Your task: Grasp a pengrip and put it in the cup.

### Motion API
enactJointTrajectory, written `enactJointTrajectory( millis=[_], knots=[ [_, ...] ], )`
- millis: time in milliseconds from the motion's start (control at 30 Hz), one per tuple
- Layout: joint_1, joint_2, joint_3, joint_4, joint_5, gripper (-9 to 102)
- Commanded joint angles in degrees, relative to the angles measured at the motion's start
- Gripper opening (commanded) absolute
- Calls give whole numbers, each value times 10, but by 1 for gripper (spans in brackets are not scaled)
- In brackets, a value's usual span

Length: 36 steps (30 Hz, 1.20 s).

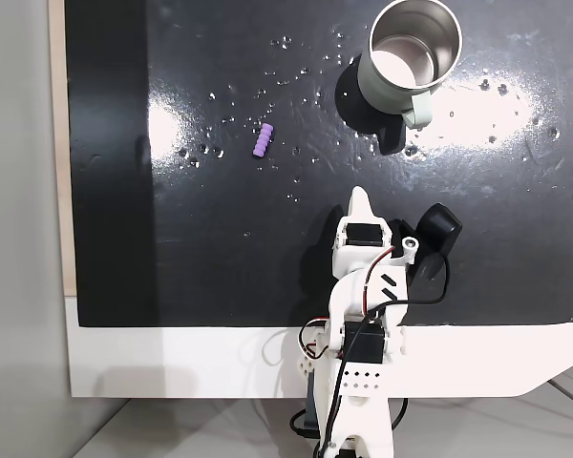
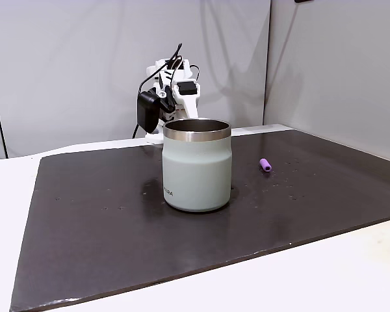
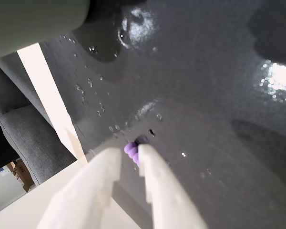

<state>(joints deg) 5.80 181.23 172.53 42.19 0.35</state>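
Hand (image 3: 129, 155) shut, above pengrip (image 1: 263, 141)

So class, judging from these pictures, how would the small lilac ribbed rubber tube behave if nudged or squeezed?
The small lilac ribbed rubber tube lies on its side on the glossy black mat, so a nudge would probably roll it. It looks tiny, likely very light. Its ribs suggest soft rubber that may squash yet grip well.
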Motion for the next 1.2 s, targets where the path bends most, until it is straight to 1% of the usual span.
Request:
enactJointTrajectory(
  millis=[0, 133, 267, 333, 500, 600, 733, 967, 1167],
  knots=[
    [-6, 9, -4, 1, -9, 0],
    [-26, 9, -12, 4, -25, 0],
    [-54, -6, -96, 40, -57, 0],
    [-74, -73, -165, 45, -63, 0],
    [-88, -316, -406, 77, -53, 0],
    [-98, -416, -531, 110, -60, 0],
    [-112, -532, -656, 149, -91, 0],
    [-147, -737, -863, 267, -170, 0],
    [-175, -863, -1008, 359, -219, 0]
  ],
)
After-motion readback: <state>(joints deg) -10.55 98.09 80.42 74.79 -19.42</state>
